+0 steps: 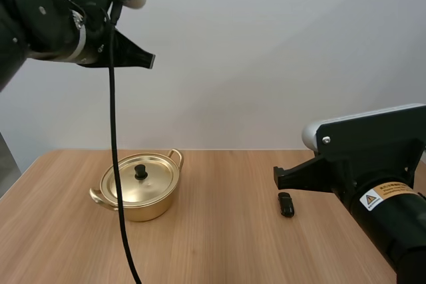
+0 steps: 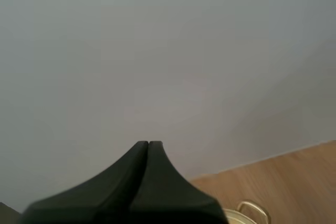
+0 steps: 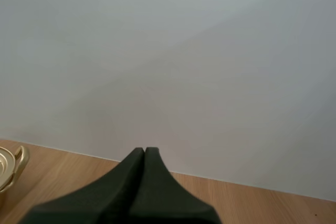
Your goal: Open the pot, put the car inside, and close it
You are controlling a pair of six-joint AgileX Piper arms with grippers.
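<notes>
The car (image 1: 286, 204) lies on the table (image 1: 219, 244) at the lower right of the high view, a small dark thing well apart from the pot (image 1: 136, 194) at lower left, whose lid (image 1: 141, 181) is on. My right gripper (image 1: 278, 176) hangs just above the car in the frame, fingers pressed together. My left gripper (image 1: 149, 61) sits at upper left, high over the pot, fingers likewise one closed wedge. The risk, as I judge it: coming down unspread I would shove the car rather than take it — and it is so low that a pinch along its length may slip. Its long axis runs nearly up-and-down the frame, slightly tilted; which end is the nose I cannot tell.
</notes>
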